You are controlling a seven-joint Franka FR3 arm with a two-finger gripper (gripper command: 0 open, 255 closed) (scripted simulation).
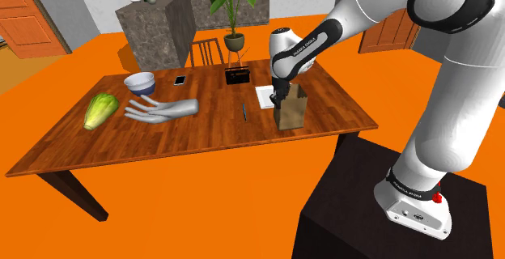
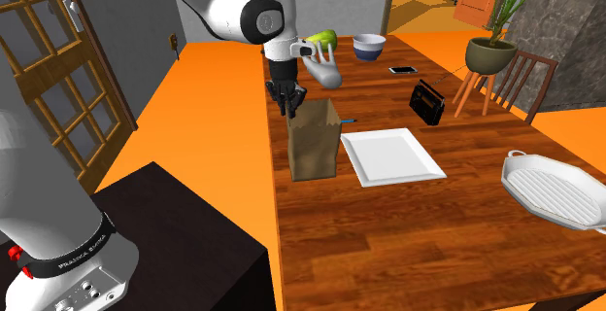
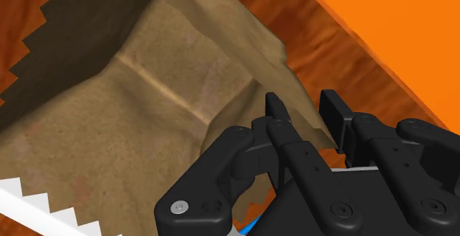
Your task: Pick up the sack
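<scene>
Between the tips of the tool [image 3: 306, 113], a folded corner of the sack's [image 3: 147, 124] upper rim fills the narrow gap, so the tool reads as pinching that fold and nothing more. The brown, paper-like sack [image 1: 290, 112] stands upright on the table [image 1: 202, 136] directly beneath the tool [image 1: 279, 97], its base on the wood, not yet lifted.

The hold is the weak point. It sits on one corner, off to one side of the mouth, so I judge that a lift would let the sack [image 2: 314, 144] swing and tilt under the tool [image 2: 290, 108]. If the sack carries anything (nothing shows inside it), the thin fold could slip out or crumple further.

A white tray [image 2: 393, 155] lies just beside the sack, on the side away from the arm. A swinging base could brush it. A fast upward pull would worsen both risks, so a slow, straight rise seems wise.
</scene>
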